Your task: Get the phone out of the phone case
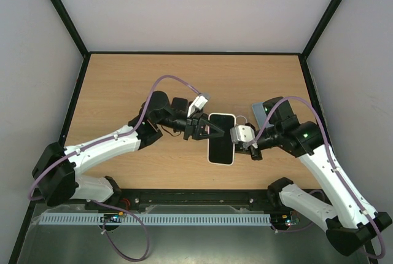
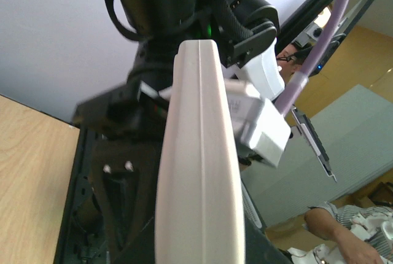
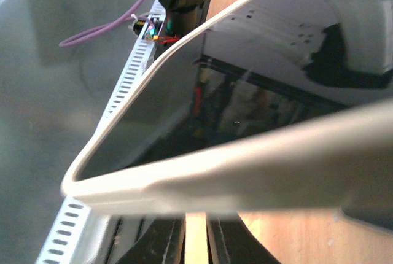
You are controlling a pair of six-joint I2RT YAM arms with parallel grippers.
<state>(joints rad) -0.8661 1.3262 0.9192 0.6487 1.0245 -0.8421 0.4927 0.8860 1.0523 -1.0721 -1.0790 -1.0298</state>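
The phone [image 1: 221,139], black screen up, sits in a white case [image 1: 221,115] and is held level above the wooden table [image 1: 123,86] between both arms. My left gripper [image 1: 206,130] is shut on the case's left long edge. My right gripper [image 1: 237,135] is nearly shut below the phone. In the left wrist view the case's white side [image 2: 199,172] fills the middle and hides my own fingers. In the right wrist view the dark screen [image 3: 202,110] slants away inside the white case rim [image 3: 245,178], with my dark fingers [image 3: 166,239] below it.
A white slotted cable rail [image 1: 184,219] runs along the near edge by the arm bases. Black frame bars [image 1: 73,98] border the table left, right and back. A person [image 2: 344,233] shows at the bottom right of the left wrist view.
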